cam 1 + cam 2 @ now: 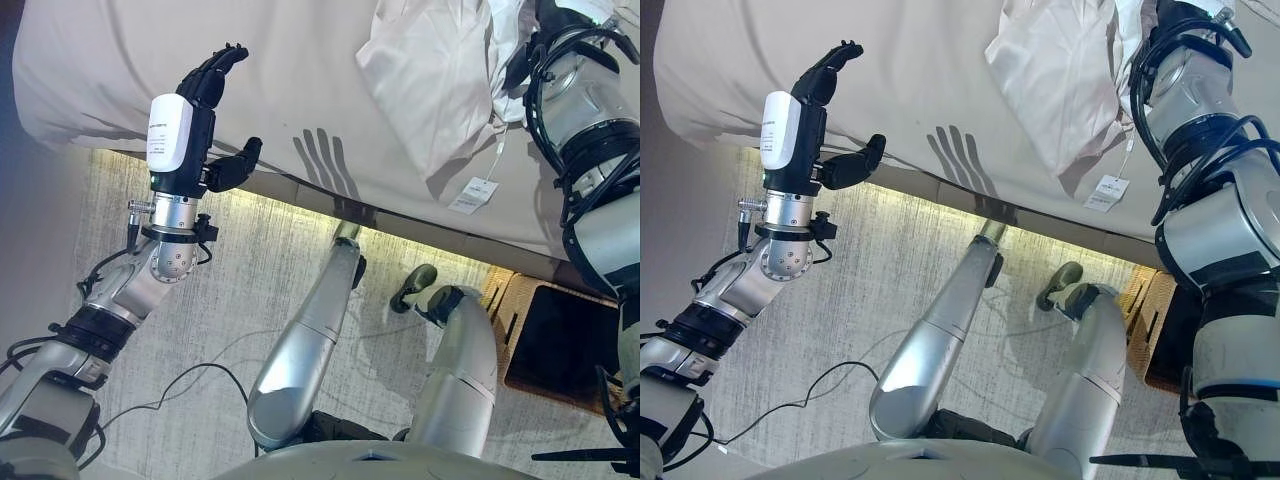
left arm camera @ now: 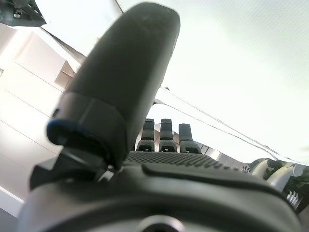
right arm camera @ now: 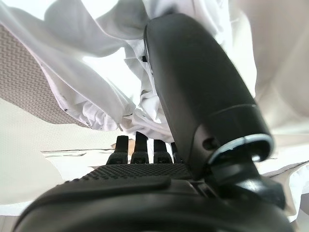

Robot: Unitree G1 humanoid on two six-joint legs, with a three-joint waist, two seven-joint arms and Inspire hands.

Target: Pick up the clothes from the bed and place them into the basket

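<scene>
1 white garment [image 1: 430,70] lies crumpled at the bed's [image 1: 120,70] far right, its long axis running from the top edge down toward the near edge, hang tag [image 1: 473,195] trailing at the lower end. The right hand [image 3: 193,96] reaches into its folds; whether it grips, I cannot tell. The left hand [image 1: 205,95] hovers over the near edge, fingers straight, empty. Judged step: grasping. Next: close, lift, carry to the basket [image 1: 560,340] on the floor.

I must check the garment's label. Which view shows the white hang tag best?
The left eye view: the white hang tag hangs whole below the white garment over the bed edge. The right eye view shows it similarly, slightly smaller. Neither wrist view shows it.
</scene>
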